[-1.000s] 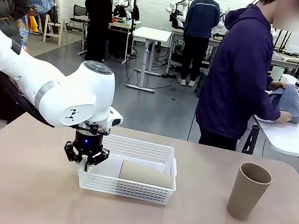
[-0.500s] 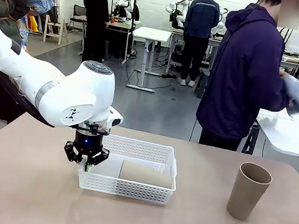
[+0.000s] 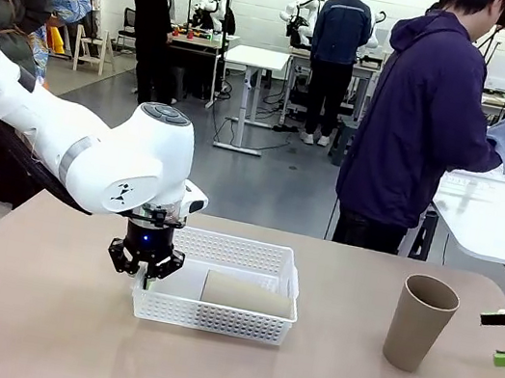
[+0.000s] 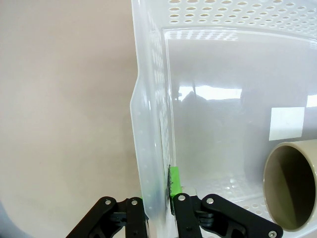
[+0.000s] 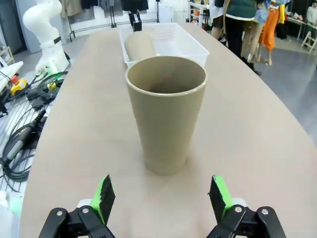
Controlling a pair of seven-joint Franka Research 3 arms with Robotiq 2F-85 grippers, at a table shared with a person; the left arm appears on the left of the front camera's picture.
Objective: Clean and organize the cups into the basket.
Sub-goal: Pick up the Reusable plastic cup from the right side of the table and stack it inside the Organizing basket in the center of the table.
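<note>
Robotics lab, rows of worktables (image 3: 256,57), floor cables (image 5: 25,134)

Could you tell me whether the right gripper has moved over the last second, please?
Yes. The right gripper has come in from the picture's right edge toward the upright tan cup, which stands where it did.

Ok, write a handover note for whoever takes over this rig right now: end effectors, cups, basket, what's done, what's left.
Left end effector: shut on the left end wall of the basket.
Right end effector: open, low over the table, lined up on the upright tan cup, not touching it.
Done: the other tan cup lies on its side in the basket.
Left: grasp the upright tan cup and lay it in the basket.
</note>
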